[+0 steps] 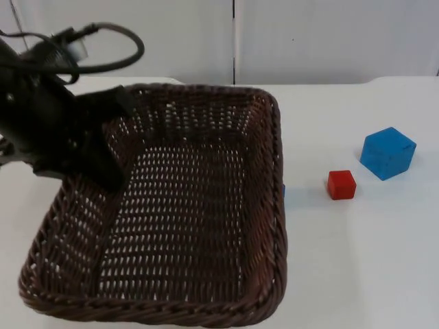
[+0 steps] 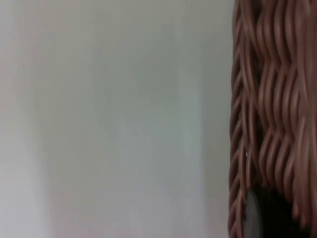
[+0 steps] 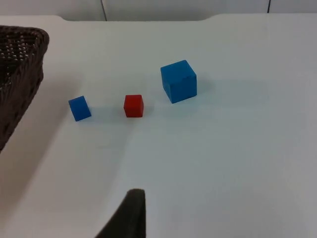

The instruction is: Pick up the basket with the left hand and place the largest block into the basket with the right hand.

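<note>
The big blue block sits on the white table, well apart from the basket, with a small red block beside it and a small blue block nearer the basket's wall. The left gripper is clamped on the basket's left rim, and the basket looks lifted and tilted. The right gripper waits short of the blocks; how far it is open I cannot tell. The risk I see: the three blocks lie close together, so a careless reach could nudge or grab a small one instead.
</note>
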Motion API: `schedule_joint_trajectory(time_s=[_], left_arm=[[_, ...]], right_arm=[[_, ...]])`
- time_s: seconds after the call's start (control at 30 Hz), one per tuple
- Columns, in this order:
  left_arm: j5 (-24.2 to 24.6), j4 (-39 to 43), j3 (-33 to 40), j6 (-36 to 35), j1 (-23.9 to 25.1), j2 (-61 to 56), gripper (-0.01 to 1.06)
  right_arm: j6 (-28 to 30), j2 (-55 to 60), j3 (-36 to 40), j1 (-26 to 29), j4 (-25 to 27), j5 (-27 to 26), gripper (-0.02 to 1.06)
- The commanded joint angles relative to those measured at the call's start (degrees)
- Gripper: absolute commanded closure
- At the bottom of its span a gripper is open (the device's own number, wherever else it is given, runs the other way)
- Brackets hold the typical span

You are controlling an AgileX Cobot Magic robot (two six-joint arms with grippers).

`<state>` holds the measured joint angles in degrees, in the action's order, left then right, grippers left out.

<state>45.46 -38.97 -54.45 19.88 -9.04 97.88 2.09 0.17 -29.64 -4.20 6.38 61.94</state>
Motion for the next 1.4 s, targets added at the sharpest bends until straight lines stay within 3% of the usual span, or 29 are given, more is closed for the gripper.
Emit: schedule_joint_trajectory(time_s=[0.0,0.37,0.53,0.83,1.0,1.37], left_arm=[[0.1,-4.2,-0.8,2.5,0.0,1.1,1.05],[-1.3,-6.0,-0.8,4.3,0.0,1.9,1.05],[-1.1,-5.8,-0.8,4.3,0.0,1.9,1.05],[-1.1,-5.8,-0.8,4.3,0.0,1.9,1.05],[-0.8,-5.6,-0.8,4.3,0.0,1.9,1.05],[-0.9,-5.8,-0.8,4.3,0.0,2.0,1.05]], right_arm=[[0.3,-0.2,0.1,0.5,0.2,-0.3,-0.01],[-0.2,1.2,-0.6,0.5,0.2,-1.6,-0.01],[-0.2,7.4,-1.4,0.5,1.2,-8.4,-0.01],[0.7,28.0,-1.8,0.5,4.0,-22.3,-0.01],[3.3,39.4,-3.8,0.5,4.3,-26.7,-0.01],[5.5,62.3,-15.4,0.5,4.4,-29.9,-0.01]])
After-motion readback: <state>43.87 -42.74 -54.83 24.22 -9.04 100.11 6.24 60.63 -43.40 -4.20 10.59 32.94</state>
